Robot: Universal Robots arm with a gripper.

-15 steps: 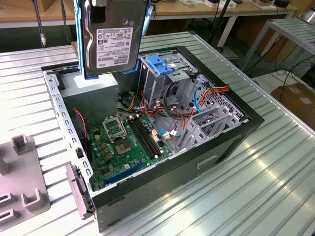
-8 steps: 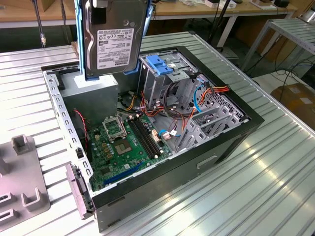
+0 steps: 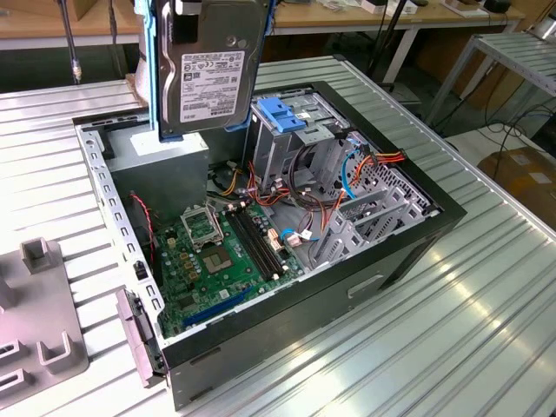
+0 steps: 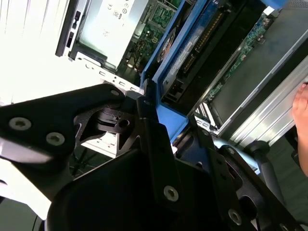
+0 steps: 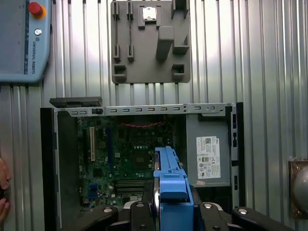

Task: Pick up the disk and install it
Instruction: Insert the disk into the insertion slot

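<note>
My end effector (image 5: pixel 172 212) was pinched on the disk (image 3: pixel 213 74), its black fingers (image 4: pixel 144 103) pressed against the blue rails on either side. The disk hung upright from my grip, and in the exterior view its white label faced the camera. In the first wrist view I looked straight down its blue edge.

I held the disk in the air above the open computer case (image 3: pixel 347 287), which lay on its side near the middle of the ribbed metal table (image 3: pixel 486 295). Below the disk, in the first wrist view, were the green motherboard (image 5: pixel 125 154) and, just beside it, the grey box with a white sticker (image 5: pixel 208 156). The metal cage with a blue handle (image 3: pixel 287 113) stood inside the case, to the exterior view's right of the disk, among red and orange cables (image 3: pixel 382 161).

Outside the case, a grey fixture plate (image 3: pixel 35 321) lay flat on the table, towards its edge on the exterior view's left. A pendant with a red button (image 5: pixel 21 38) lay beside that plate. A person's hand (image 4: pixel 301 115) showed at the table's edge, well apart from the disk.
</note>
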